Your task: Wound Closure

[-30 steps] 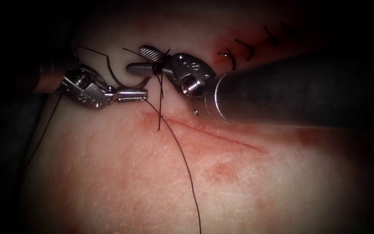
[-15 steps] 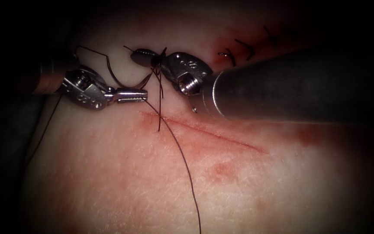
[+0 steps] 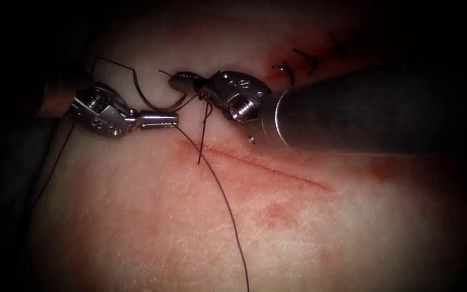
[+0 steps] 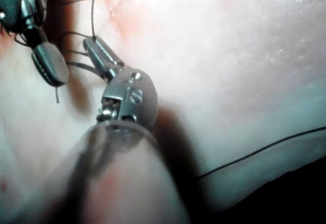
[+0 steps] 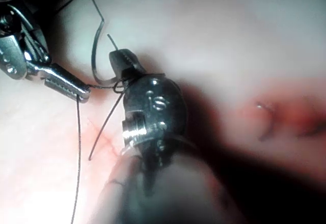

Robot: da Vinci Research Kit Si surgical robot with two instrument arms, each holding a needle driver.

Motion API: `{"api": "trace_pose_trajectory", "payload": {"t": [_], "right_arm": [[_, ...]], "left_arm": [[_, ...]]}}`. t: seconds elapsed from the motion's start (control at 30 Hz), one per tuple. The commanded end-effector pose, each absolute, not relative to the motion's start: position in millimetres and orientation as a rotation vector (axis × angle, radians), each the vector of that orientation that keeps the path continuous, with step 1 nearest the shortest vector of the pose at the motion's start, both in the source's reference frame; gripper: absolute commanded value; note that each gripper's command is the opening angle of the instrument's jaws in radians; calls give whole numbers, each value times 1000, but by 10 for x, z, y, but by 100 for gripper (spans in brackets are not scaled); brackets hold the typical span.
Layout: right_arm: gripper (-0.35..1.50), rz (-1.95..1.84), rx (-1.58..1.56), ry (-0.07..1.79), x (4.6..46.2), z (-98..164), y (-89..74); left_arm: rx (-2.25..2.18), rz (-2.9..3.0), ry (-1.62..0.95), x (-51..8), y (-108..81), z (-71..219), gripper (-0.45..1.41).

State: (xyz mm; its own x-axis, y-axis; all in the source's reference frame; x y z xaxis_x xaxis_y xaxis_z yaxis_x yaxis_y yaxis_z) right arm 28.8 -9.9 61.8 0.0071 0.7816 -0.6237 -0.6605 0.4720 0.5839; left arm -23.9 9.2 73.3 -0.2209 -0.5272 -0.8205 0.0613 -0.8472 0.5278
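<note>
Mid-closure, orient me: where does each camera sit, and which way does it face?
Endoscope: above and in front of the tissue, looking down on the cut; both shafts enter, the left tool shut on the thread, the right tool shut on thread looped around it.
Left wrist: near that arm's wrist, looking along its shaft at its own tool.
Right wrist: likewise, along the right shaft.
Shared: all three show both tools; the endoscope and right wrist views show the needle between them, out of the tissue, its holder unclear.
</note>
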Motion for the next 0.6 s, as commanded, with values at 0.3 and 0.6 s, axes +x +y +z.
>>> {"api": "trace_pose_trajectory", "payload": {"t": [0.3,0.6], "right_arm": [[-35,1168,-18,1240,279,605,-159],[-35,1169,-49,1322,274,602,-202]], "left_arm": [[1666,-2171,-518,-239,102,737,-45],[1673,-2223,-484,-242,133,723,-45]]}}
